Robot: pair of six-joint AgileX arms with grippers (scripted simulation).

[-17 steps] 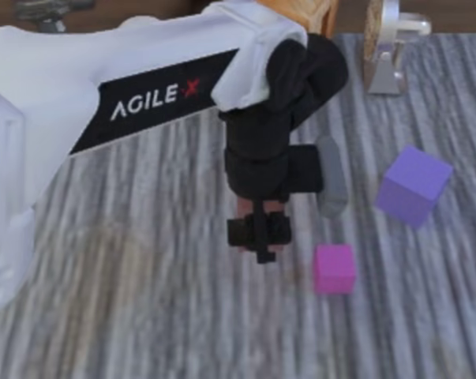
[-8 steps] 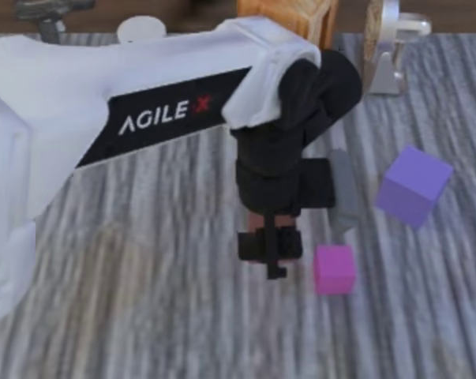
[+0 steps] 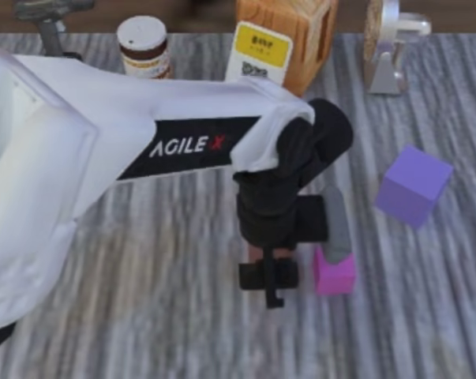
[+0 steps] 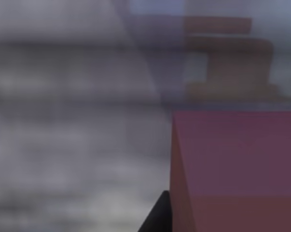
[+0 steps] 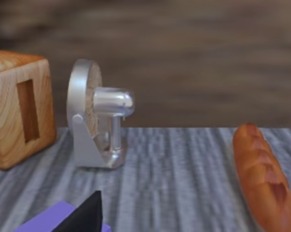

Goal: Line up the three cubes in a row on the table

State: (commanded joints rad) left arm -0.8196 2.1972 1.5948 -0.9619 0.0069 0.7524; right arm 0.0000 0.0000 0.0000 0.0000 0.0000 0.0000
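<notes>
Beside the magenta cube [image 3: 335,274], on its left in the top view, the left gripper [image 3: 270,275] points down at the table [image 3: 159,284], at the end of a white arm that reaches in from the left edge and bears the lettering "AGILE X" in white with a red X. Its fingers pinch the reddish-brown cube [image 4: 234,169], which fills the near field of the left wrist view beside one dark finger [image 4: 156,218]; from above this cube is hidden under the wrist. The violet-purple cube [image 3: 413,185] lies apart, to the right of and behind the magenta cube. Farther behind stand an orange wooden block [image 3: 291,35] with an unreadable yellow label, a white-capped jar [image 3: 143,46] and a silver stand [image 3: 389,47]. A bread loaf [image 5: 264,176] shows only in the right wrist view, where one dark fingertip of the right gripper hangs over the violet cube; the state of those jaws cannot be told.
</notes>
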